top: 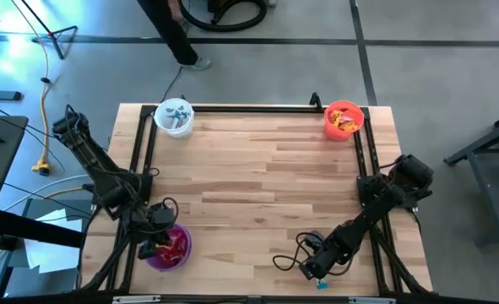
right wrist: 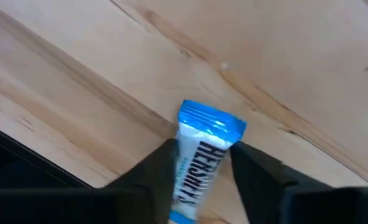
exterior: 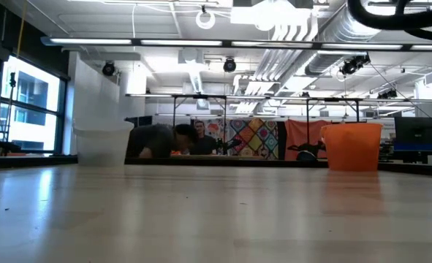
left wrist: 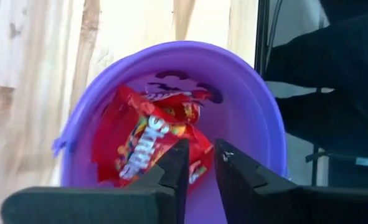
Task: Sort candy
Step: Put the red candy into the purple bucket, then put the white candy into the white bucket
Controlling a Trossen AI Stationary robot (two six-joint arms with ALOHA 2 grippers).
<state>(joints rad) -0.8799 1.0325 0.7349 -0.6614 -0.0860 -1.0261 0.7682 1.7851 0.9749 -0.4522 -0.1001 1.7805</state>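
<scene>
The blue Hershey's bar (right wrist: 203,155) sits between the closing right gripper (right wrist: 202,165) fingers at the bench's (top: 257,186) near edge; not yet held, it could slip. The left gripper (left wrist: 199,163), parted and empty, hovers over red Skittles packs (left wrist: 149,140) in the purple bucket (left wrist: 252,106).

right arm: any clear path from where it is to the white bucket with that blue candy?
Probably yes. The right gripper is closing on the blue candy at the table's near edge. The bare wood between it and the white bucket at the far left corner carries nothing. The left gripper hangs over the purple bucket, off that line. Reach looks long.
</scene>
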